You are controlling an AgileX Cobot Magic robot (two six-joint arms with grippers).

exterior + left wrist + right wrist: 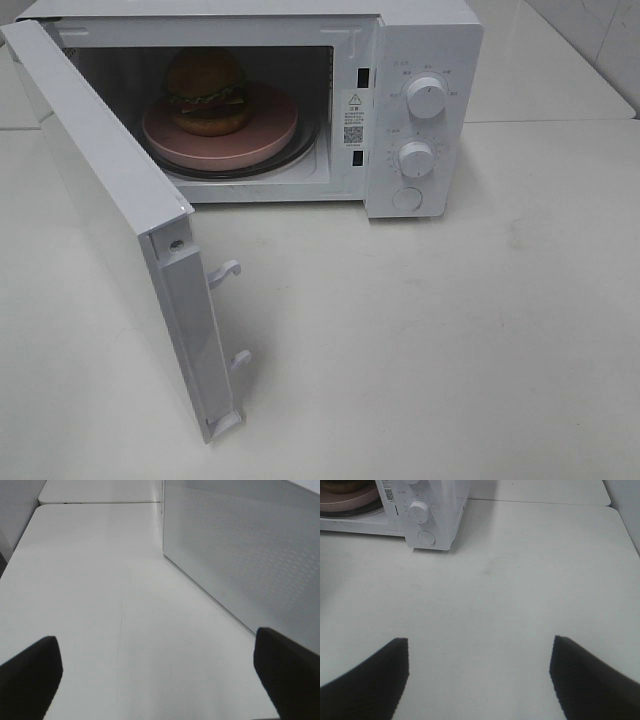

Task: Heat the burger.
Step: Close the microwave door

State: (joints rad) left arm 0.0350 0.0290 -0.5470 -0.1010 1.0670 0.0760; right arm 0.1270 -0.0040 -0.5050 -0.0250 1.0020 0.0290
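From the high camera, the white microwave stands at the back of the bench with its door swung wide open to the left. The burger sits inside the cavity on the pink plate.

At the left wrist, the left fingers stand wide apart with nothing between them, over bare bench near the door's dotted panel.

At the right wrist, the right fingers are also spread wide and empty above the bench, well apart from the microwave's knobs.
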